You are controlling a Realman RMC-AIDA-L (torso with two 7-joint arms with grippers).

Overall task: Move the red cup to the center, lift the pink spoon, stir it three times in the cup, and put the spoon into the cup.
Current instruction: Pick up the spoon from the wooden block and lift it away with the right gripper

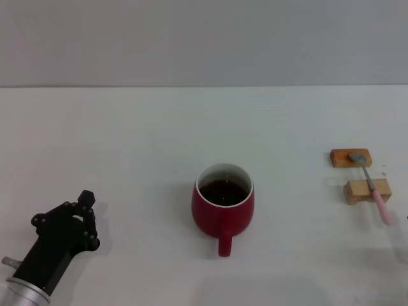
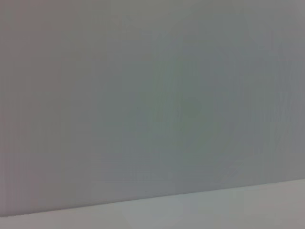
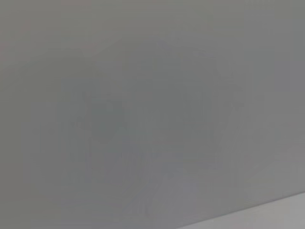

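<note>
- The red cup (image 1: pixel 223 205) stands upright near the middle of the white table (image 1: pixel 127 140), handle toward the robot, with dark liquid inside; that first step looks done.
- The pink spoon (image 1: pixel 370 185) lies well to the right, propped across two wooden blocks (image 1: pixel 359 173), bowl on the far block, pink handle sticking out past the near block.
- The step in hand is judged to be fetching the spoon. Because the blocks hold it off the table, a pinch on the free pink handle end should work best, kept level so the blocks are not dragged along.
- The left tool (image 1: pixel 81 215) rests low at the near left of the table, well apart from the cup, holding nothing; its fingers are shut.
- The right tool appears in no view.
- Only the head view shows the cup, spoon and blocks; both wrist views show just a grey wall and a strip of table edge.
</note>
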